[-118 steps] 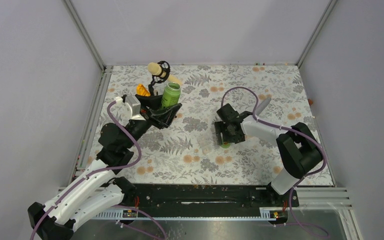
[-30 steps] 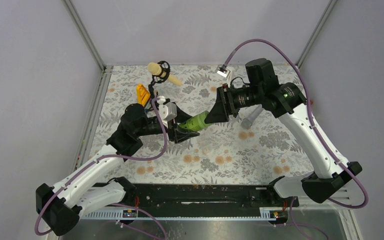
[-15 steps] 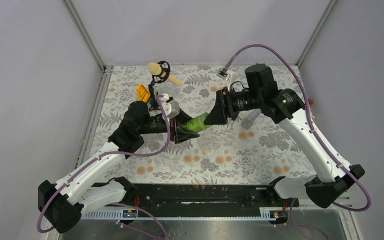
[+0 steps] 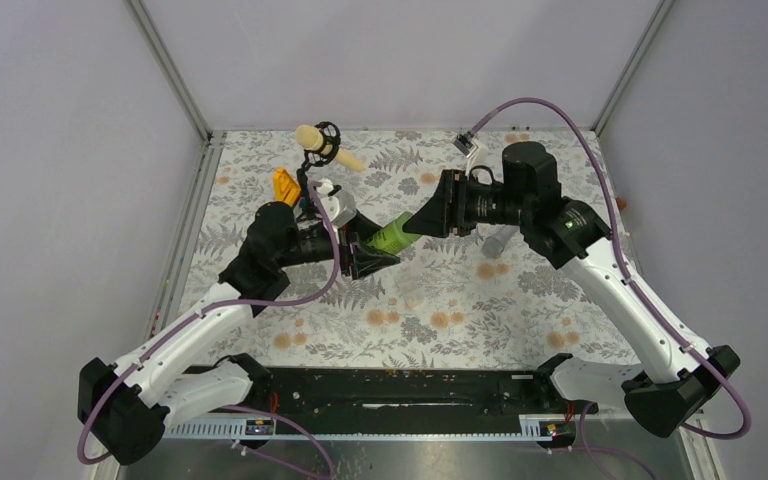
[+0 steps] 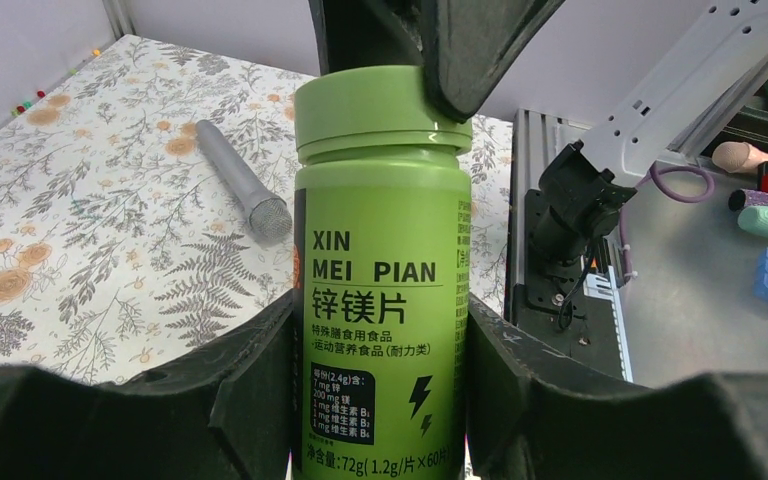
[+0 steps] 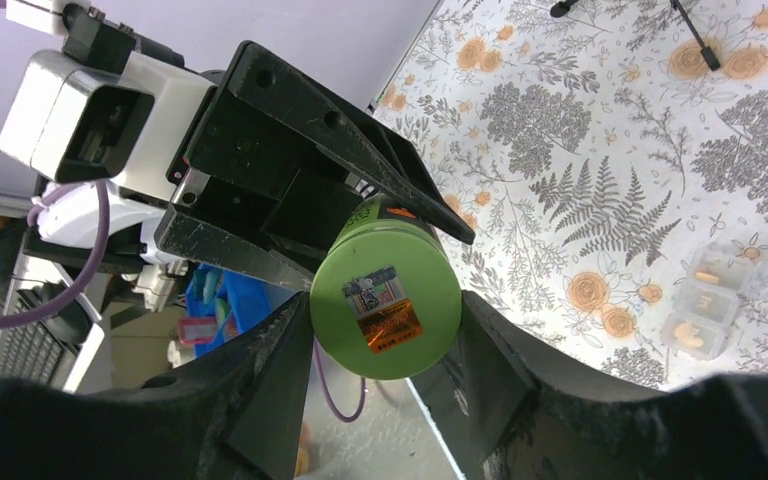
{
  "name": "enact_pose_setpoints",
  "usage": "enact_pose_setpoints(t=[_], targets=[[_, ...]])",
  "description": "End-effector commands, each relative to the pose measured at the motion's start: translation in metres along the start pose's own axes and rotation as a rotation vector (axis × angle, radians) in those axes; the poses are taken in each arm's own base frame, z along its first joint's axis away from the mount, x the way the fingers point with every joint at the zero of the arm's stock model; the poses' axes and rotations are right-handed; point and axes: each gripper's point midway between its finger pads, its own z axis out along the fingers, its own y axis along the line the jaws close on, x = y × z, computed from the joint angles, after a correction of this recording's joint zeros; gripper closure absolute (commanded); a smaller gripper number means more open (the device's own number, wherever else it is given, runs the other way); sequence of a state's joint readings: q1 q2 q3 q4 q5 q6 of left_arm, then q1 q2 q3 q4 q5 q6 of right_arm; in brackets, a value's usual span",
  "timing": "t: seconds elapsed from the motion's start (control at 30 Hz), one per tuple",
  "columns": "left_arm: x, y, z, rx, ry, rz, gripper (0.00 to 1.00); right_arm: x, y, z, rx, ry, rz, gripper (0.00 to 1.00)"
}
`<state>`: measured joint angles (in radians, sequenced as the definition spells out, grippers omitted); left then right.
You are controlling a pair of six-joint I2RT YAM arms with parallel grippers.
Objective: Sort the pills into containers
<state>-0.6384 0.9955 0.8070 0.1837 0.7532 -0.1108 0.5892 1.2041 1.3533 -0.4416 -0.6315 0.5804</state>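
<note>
A green screw-cap bottle (image 4: 392,236) hangs tilted above the floral mat (image 4: 430,310), held between both arms. My left gripper (image 4: 365,255) is shut on its labelled body (image 5: 380,250), a finger on each side. My right gripper (image 4: 422,218) is shut on the green cap (image 6: 385,300), whose round top carries a sticker. My left gripper (image 6: 290,190) also shows behind the bottle in the right wrist view. Small clear containers (image 6: 702,300) sit on the mat at that view's right edge, with small orange pills (image 6: 707,277) in them. I can faintly make them out in the top view.
A grey cylinder (image 4: 500,238) lies on the mat under my right arm, also in the left wrist view (image 5: 235,180). A foam-tipped black stand (image 4: 318,140) and an orange object (image 4: 284,185) sit at the back left. Enclosure walls ring the mat; a black rail (image 4: 390,390) runs along the near edge.
Earlier the bottle was held up in my left gripper and my right gripper was low at centre. Over the last second the bottle shifted slightly up and left, and my right wrist turned on the cap.
</note>
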Motion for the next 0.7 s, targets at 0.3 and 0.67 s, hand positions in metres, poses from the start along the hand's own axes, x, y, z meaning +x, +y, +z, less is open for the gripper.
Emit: enact_pose_setpoints(t=[0.3,0.67], targets=[[-0.084,-0.044,-0.004,0.162,-0.288,0.087,1.00,0.015,0.017,-0.006,-0.134,0.054,-0.339,0.75],[-0.109,-0.072,-0.018,0.290,-0.438,0.060,1.00,0.012,0.052,-0.020,-0.281,0.046,-0.415,0.75]])
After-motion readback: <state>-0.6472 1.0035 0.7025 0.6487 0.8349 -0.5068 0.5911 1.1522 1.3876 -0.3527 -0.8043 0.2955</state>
